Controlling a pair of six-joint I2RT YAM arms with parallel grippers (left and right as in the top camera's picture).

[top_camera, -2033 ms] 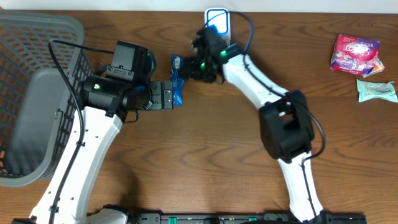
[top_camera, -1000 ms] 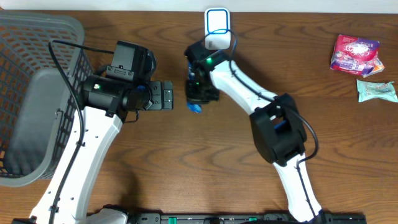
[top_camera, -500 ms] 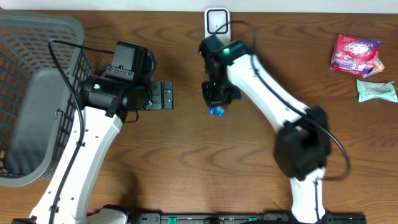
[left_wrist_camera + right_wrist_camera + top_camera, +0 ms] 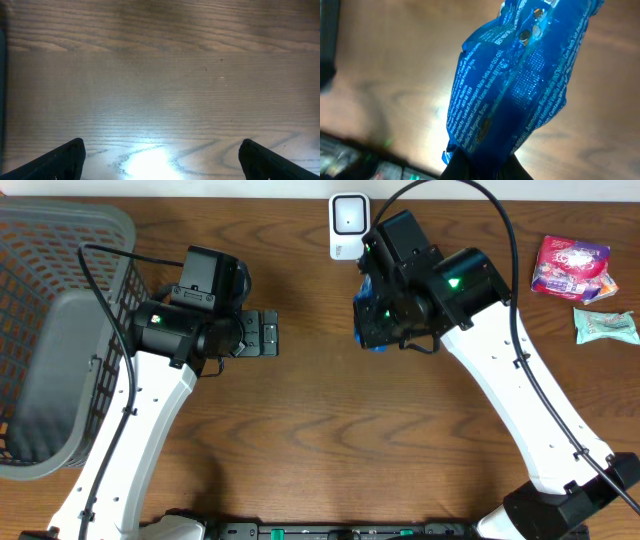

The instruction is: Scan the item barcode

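seemingly light, crinkly and slick, the blue packet (image 4: 510,95) sits pinched by its end seam, a sensible hold, in the right gripper (image 4: 485,164) up over the middle of the table (image 4: 300,440); left gripper (image 4: 162,160) wide, empty.

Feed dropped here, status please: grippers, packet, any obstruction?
Left gripper open, empty. Right gripper shut on blue packet, held near scanner. No obstruction seen.

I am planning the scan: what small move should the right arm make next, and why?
Probably lower the packet to the table and let go: the right gripper is shut on it, it sits apart from the scanner, and the wrist view shows no barcode.
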